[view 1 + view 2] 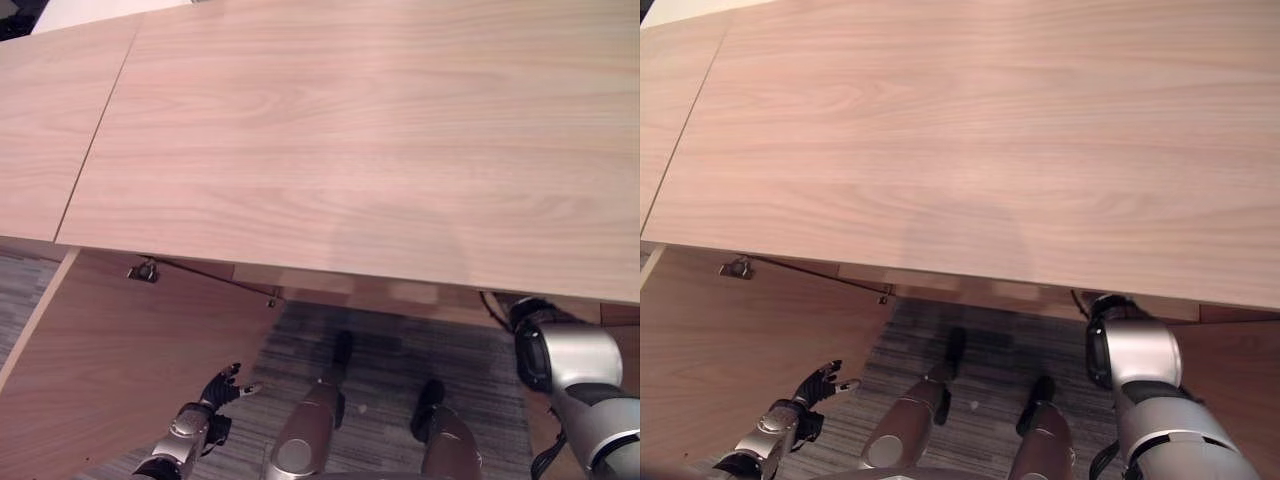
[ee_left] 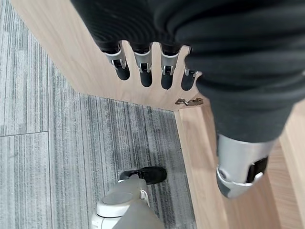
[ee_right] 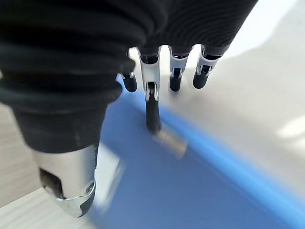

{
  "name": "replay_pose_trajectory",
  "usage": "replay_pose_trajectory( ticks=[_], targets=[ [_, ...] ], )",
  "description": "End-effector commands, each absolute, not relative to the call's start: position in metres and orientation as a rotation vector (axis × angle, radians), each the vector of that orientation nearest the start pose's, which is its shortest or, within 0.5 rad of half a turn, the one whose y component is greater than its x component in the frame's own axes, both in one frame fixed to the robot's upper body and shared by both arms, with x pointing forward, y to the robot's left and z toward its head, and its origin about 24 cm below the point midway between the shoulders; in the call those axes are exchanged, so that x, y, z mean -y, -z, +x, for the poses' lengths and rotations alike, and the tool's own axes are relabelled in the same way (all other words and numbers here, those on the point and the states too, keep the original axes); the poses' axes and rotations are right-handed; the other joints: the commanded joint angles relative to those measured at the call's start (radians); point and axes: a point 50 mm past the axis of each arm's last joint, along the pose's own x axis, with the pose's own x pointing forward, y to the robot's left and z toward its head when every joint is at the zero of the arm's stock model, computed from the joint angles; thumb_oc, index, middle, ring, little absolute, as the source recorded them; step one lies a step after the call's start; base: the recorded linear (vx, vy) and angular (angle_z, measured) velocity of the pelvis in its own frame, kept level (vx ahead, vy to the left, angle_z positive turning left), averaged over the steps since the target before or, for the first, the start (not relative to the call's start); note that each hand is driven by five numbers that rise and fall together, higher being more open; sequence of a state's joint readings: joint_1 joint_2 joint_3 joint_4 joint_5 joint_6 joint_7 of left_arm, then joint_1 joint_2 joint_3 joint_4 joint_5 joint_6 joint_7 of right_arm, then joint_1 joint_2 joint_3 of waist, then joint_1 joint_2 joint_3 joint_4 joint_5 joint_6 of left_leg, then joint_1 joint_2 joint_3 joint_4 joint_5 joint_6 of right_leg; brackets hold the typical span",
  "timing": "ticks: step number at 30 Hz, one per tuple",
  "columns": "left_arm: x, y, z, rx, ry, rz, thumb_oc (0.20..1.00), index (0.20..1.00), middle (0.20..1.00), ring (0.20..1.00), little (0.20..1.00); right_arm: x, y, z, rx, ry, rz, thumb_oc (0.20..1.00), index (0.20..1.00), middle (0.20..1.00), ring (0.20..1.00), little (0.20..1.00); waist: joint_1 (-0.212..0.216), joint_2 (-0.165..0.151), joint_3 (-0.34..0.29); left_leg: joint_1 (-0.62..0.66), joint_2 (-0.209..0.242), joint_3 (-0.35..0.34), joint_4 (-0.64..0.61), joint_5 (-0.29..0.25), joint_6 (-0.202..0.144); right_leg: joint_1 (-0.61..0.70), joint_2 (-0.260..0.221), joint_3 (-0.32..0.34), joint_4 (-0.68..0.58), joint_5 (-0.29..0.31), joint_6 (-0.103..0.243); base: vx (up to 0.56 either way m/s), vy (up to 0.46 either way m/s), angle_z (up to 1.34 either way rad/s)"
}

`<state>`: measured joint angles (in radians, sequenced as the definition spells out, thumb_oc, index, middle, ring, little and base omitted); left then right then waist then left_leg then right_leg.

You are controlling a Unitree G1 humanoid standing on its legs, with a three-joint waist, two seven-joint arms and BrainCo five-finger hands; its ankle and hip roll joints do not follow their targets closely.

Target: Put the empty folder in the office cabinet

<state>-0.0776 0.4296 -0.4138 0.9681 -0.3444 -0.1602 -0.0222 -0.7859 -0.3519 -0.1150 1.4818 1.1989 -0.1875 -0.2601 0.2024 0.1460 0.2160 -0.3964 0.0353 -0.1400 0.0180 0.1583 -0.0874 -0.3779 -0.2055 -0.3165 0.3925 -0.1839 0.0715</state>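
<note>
A wide wooden cabinet top [image 1: 380, 140] spans the head views, with a seam on its left part. Below its front edge an open wooden door [image 1: 120, 370] swings out to the left, a metal hinge [image 1: 143, 271] near its upper corner, and grey striped carpet [image 1: 390, 370] lies beneath.

The left hand [image 1: 215, 392] hangs low beside the open door, fingers [image 2: 143, 71] straight and slightly spread, thumb apart, holding nothing; its wrist view shows the fingers in front of the door's face.

The right hand [image 3: 152, 90] reaches under the cabinet top, hidden there in the head views. In its own wrist view a blue folder [image 3: 200, 191] lies just past the fingers, 1 finger reaching down to its surface by a small metal clip [image 3: 170, 141]. The fingers are fairly straight and the thumb stands clear, so the hand is moving over the folder rather than clasping it.
</note>
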Motion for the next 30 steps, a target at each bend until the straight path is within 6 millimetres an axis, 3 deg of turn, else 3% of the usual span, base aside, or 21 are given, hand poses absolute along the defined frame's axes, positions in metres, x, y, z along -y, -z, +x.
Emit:
replay_pose_trajectory(
  ticks=[1,2,7,9,13,19,27,30],
  targets=[
    [-0.255,0.107,0.185,-0.766,0.016,0.264,1.0,1.0,1.0,1.0,1.0,0.26,0.023,0.315,-0.391,0.871,0.985,1.0,1.0,1.0,1.0,1.0,0.041,-0.034,-0.01,0.052,0.037,-0.032,-0.013,-0.095,-0.039,0.096,-0.041,0.008,-0.061,0.063,0.106,0.07,-0.008,0.08],
    [-0.255,0.108,0.182,-0.77,0.012,0.254,1.0,1.0,1.0,1.0,1.0,0.255,0.037,0.304,-0.421,0.87,0.989,1.0,1.0,1.0,1.0,1.0,0.037,-0.04,-0.016,0.063,0.038,-0.033,-0.017,-0.096,-0.039,0.11,-0.04,0.004,-0.073,0.069,0.107,0.05,0.005,0.02],
    [-0.266,0.115,0.166,-0.822,-0.054,0.216,1.0,1.0,1.0,1.0,1.0,0.231,0.07,0.277,-0.467,0.75,0.935,1.0,1.0,1.0,1.0,1.0,0.002,-0.08,-0.057,0.136,0.058,-0.015,-0.055,-0.084,-0.042,0.188,-0.027,-0.002,-0.153,0.114,0.115,0.11,0.011,0.01],
    [-0.278,0.118,0.151,-0.864,-0.098,0.195,1.0,1.0,1.0,1.0,1.0,0.252,0.079,0.255,-0.457,0.744,0.892,1.0,1.0,1.0,1.0,1.0,-0.023,-0.1,-0.079,0.181,0.065,0.0,-0.078,-0.081,-0.046,0.227,-0.018,-0.004,-0.189,0.128,0.118,0.15,0.014,-0.06],
    [-0.288,0.13,0.122,-0.979,-0.148,0.181,1.0,1.0,1.0,1.0,1.0,0.259,0.108,0.21,-0.534,0.789,0.899,1.0,1.0,1.0,1.0,1.0,-0.053,-0.119,-0.139,0.266,0.063,0.019,-0.098,-0.094,-0.053,0.322,-0.007,-0.007,-0.27,0.157,0.126,0.17,0.04,-0.12],
    [-0.288,0.137,0.104,-1.032,-0.177,0.157,1.0,1.0,1.0,1.0,1.0,0.263,0.123,0.18,-0.601,0.799,0.873,1.0,1.0,1.0,1.0,1.0,-0.077,-0.128,-0.189,0.329,0.056,0.042,-0.105,-0.11,-0.056,0.389,-0.005,0.002,-0.329,0.181,0.132,0.1,0.053,-0.1],
    [-0.283,0.143,0.09,-1.064,-0.212,0.11,1.0,1.0,1.0,1.0,1.0,0.256,0.133,0.163,-0.71,0.727,0.761,1.0,1.0,1.0,1.0,1.0,-0.087,-0.139,-0.213,0.373,0.051,0.068,-0.105,-0.128,-0.046,0.415,-0.006,0.026,-0.348,0.199,0.136,0.02,0.056,-0.08],
    [-0.277,0.146,0.086,-1.069,-0.218,0.07,1.0,1.0,1.0,1.0,1.0,0.249,0.139,0.152,-0.836,0.577,0.556,1.0,1.0,1.0,1.0,1.0,-0.088,-0.145,-0.206,0.404,0.051,0.091,-0.105,-0.142,-0.025,0.407,-0.014,0.047,-0.314,0.207,0.14,-0.05,0.094,-0.24]
  ],
)
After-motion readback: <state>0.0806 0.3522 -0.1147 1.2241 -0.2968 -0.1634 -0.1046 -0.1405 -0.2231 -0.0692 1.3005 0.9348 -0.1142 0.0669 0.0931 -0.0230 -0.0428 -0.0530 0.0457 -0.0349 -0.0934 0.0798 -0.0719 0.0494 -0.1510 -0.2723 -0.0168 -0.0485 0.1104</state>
